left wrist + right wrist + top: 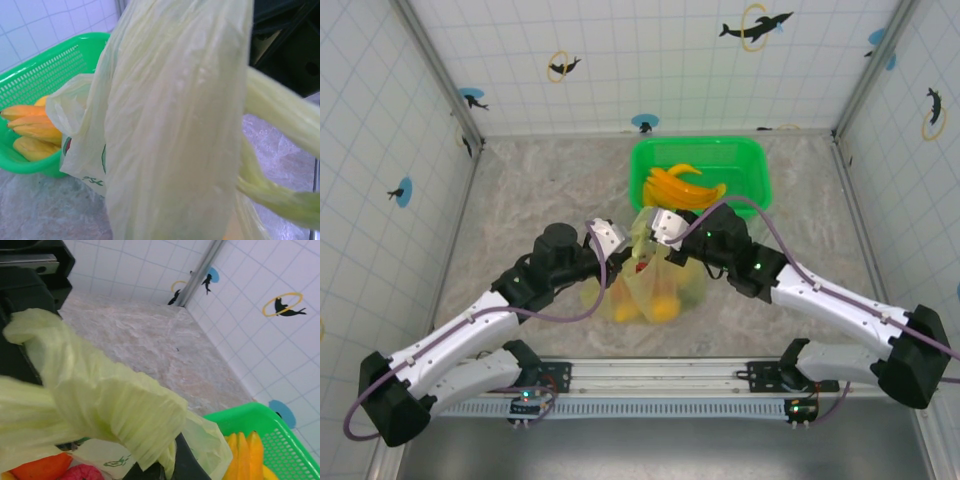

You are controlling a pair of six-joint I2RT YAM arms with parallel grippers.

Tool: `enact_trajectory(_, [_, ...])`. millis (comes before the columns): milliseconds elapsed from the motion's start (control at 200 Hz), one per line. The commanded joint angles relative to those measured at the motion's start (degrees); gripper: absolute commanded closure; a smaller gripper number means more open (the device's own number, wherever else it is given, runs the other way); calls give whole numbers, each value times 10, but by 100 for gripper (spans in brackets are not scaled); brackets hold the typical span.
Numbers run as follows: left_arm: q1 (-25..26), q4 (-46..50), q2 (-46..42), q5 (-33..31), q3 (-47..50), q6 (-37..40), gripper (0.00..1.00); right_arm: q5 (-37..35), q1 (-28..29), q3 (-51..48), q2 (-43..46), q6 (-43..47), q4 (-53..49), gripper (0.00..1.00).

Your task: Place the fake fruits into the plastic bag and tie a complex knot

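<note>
Pale yellow-green film, thin and crinkled, is what this job turns on. The plastic bag sits on the worktop midway between the two arms, its body slumped and its top drawn up. Through the film we see orange and red fake fruits at the bottom. Just behind the bag stands a bright green basket with a bunch of bananas in it.

The left pincer is at the bag's top on the left and the right pincer at its top on the right, the two close together. Both are closed. In the right wrist view a gathered handle runs down to the dark fingers, so we read that pincer as clamped on the bag. In the left wrist view the film hangs across the lens and hides the fingers. A taut strand suggests this pincer grips a handle too, though that is only our judgement.

We take the step in hand to be the knot. To do it well, we would hold both handles taut without tearing the film. We would cross one over the other above the bag's mouth, leaving the loop wide enough to pass a strand through. The bag's weight should rest on the worktop so the fruits do not spill.
</note>
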State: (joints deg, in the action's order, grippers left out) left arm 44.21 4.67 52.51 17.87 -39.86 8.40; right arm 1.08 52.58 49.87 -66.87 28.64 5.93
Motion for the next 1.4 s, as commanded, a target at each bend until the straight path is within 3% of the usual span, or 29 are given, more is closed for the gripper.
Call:
enact_trajectory(0, [-3, 11, -6, 6, -15, -23, 100, -91, 21, -17, 16, 20, 81, 100])
enact_trajectory(95, [-3, 10, -2, 5, -13, -32, 100, -147, 46, -37, 14, 37, 126, 100])
enact_trajectory(380, [-3, 8, -5, -11, 11, -46, 100, -212, 57, -131, 56, 29, 302, 100])
enact_trajectory(631, [-3, -11, 13, 64, 27, -56, 100, -175, 57, -168, 58, 15, 396, 100])
enact_trajectory(856, [0, -41, 15, 104, 42, -62, 100, -145, 64, -245, 55, 33, 587, 100])
enact_trajectory(1066, [4, -52, 15, 111, 54, -67, 100, -106, 65, -247, 39, 24, 630, 99])
enact_trajectory(1136, [4, -47, 1, 106, 52, -61, 82, -76, 63, -250, 45, 40, 619, 100])
enact_trajectory(1256, [4, -45, -52, 93, 45, -41, 61, -9, 50, -244, 61, 78, 566, 100])
enact_trajectory(1396, [4, -55, -106, 54, 29, -28, 51, 62, 14, -235, 70, 71, 546, 100])
